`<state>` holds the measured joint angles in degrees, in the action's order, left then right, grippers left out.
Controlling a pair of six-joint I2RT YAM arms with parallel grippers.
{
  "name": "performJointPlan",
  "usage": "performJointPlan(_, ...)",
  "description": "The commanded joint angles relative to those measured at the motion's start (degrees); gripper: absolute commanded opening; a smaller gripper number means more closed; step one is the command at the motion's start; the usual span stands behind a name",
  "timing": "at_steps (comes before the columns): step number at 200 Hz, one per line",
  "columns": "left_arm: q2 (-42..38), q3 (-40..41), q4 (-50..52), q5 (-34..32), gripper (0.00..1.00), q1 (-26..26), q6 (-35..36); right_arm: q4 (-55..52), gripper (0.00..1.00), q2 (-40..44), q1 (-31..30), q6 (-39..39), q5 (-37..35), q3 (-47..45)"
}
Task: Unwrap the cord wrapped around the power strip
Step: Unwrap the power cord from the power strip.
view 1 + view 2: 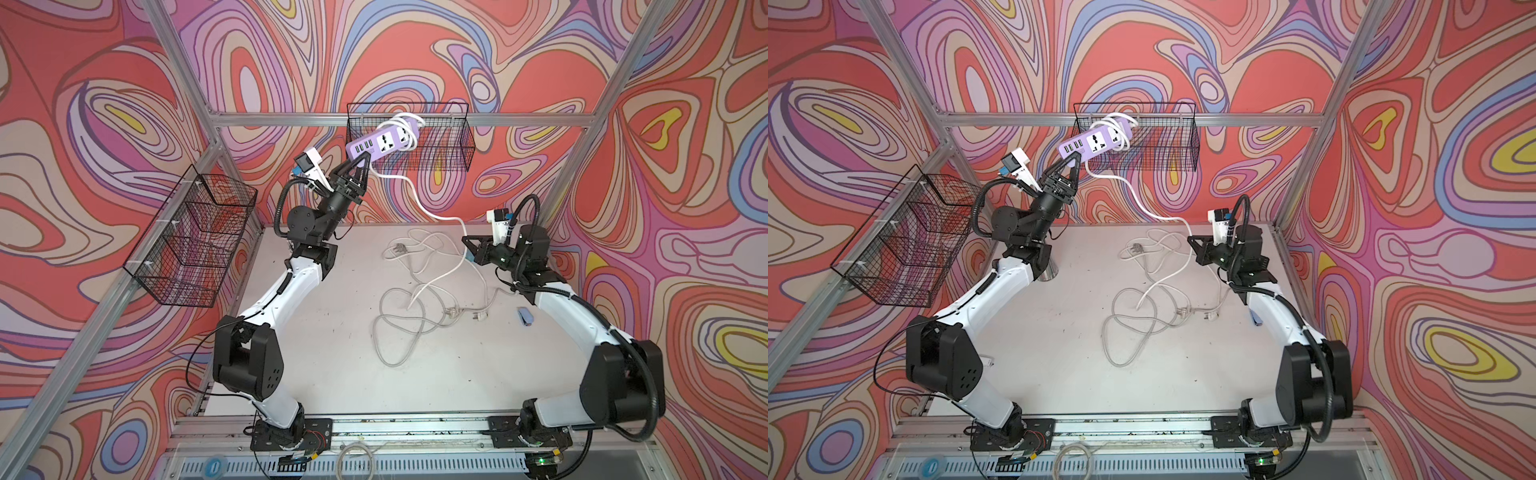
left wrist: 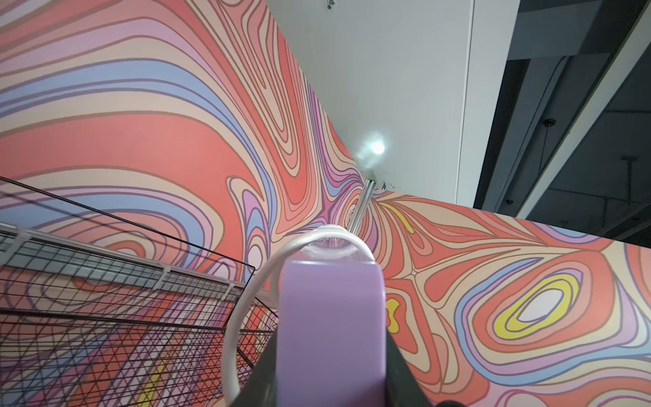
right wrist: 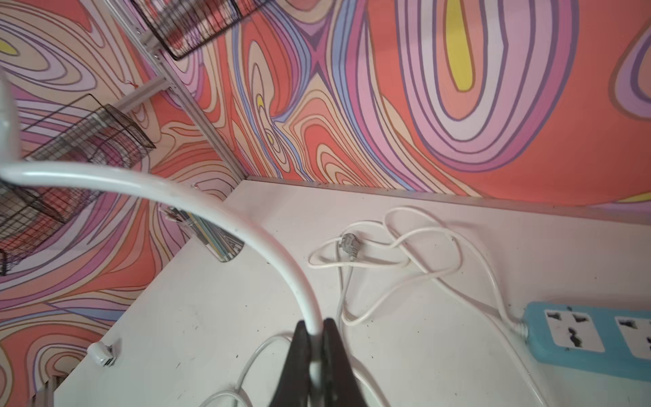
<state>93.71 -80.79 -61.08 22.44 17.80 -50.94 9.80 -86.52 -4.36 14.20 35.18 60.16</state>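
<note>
Pincer on the left arm (image 1: 359, 159) is gripping the purple power strip (image 1: 384, 141) by one end, holding it up before the wire basket (image 1: 451, 145); white cord (image 3: 141, 181) is looping round its far end and trailing down to the right pincer (image 3: 316, 329), which is clamping it above the bench (image 1: 324, 340).

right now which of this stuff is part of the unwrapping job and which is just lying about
In the job: purple power strip, held by the left gripper; white cord, partly wound on it, pinched by the right gripper.
Lying about: blue power strip, loose grey-plug cable, pen cup, wire baskets.
</note>
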Motion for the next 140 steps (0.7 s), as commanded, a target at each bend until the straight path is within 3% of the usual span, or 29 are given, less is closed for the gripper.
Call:
performJointPlan(1,-3.84,3.17,-2.85,1.66,0.00,2.50,-4.65,8.30,0.00,-6.88,0.27,2.54,-0.23,3.02)
performJointPlan(69,-14.50,26.82,-1.13,1.26,0.00,9.73,-8.75,9.26,0.00,-21.23,1.89,3.82,-0.82,22.50)
performJointPlan(109,-20.83,41.44,4.52,-1.13,0.00,10.80,-6.02,4.39,0.00,-18.80,4.20,3.04,-0.33,32.73)
performJointPlan(140,-20.65,48.98,1.11,-1.78,0.00,10.86,-8.24,1.05,0.00,-15.60,7.15,2.47,-0.19,38.79)
